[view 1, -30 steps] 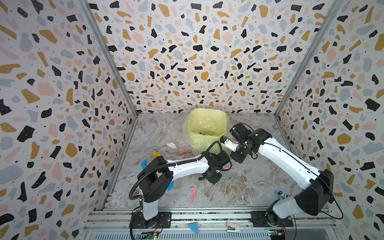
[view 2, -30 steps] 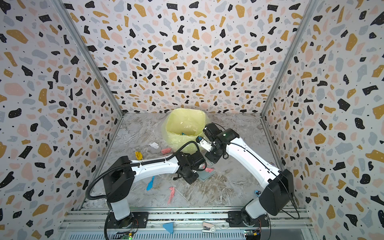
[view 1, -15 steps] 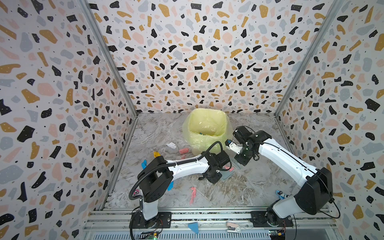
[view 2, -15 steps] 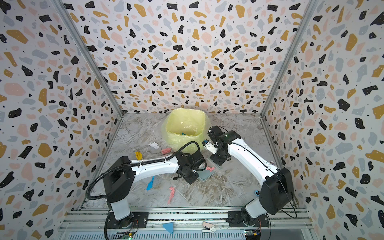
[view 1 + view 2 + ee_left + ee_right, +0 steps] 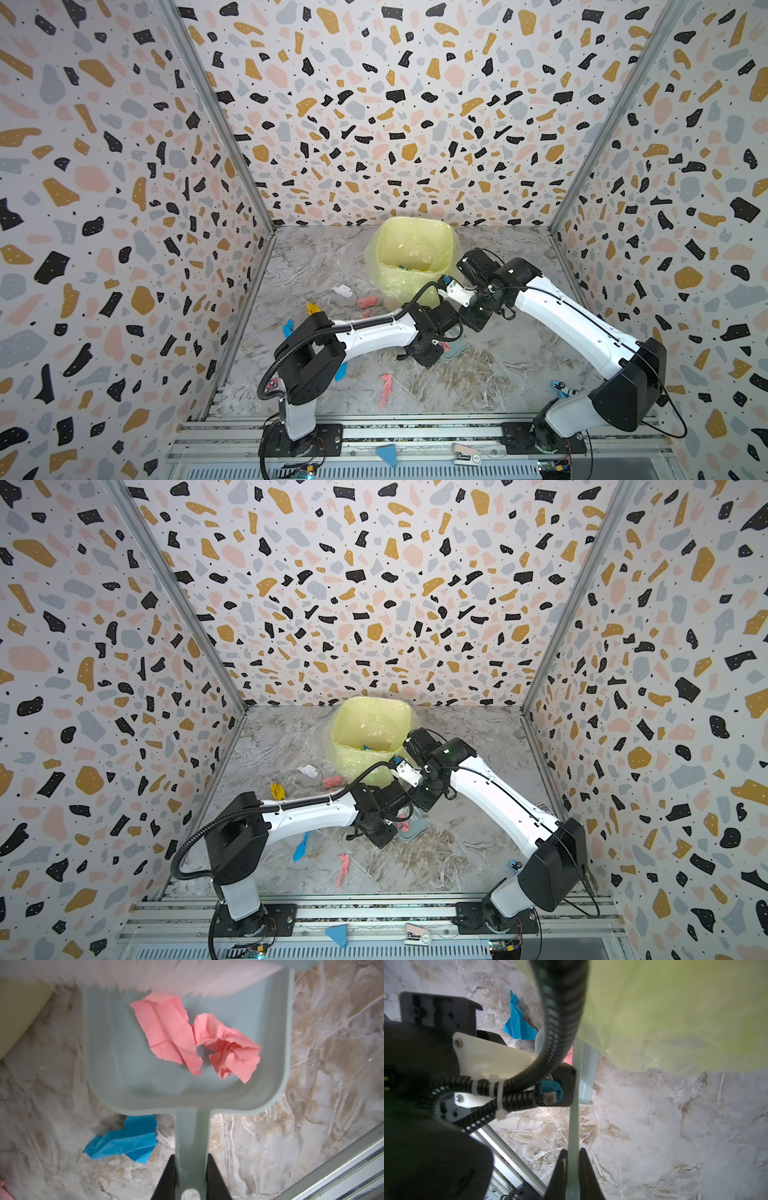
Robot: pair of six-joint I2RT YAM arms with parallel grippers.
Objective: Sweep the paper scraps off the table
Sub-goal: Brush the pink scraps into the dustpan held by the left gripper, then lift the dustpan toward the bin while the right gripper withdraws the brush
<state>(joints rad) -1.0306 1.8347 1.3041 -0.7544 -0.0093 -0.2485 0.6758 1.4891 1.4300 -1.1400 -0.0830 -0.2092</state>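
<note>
Just below frame centre in a top view is a grey-green plastic dustpan (image 5: 457, 351), its handle pinched in the nearly closed left gripper (image 5: 190, 1156). Two crumpled pink paper scraps (image 5: 170, 1030) lie in the pan ahead of those jaws, a bright blue scrap (image 5: 126, 1140) on the marble-patterned table (image 5: 311, 1064) beside the handle. The right gripper (image 5: 573, 1150) clamps a thin pale-green brush handle (image 5: 573, 1126).

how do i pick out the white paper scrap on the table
Find the bin with the yellow bag at the back of the marble table. In both top views, left of its base, a pink scrap lies first, then the white scrap. It is the only white crumpled piece there; its neighbours are pink and a yellow scrap.
</note>
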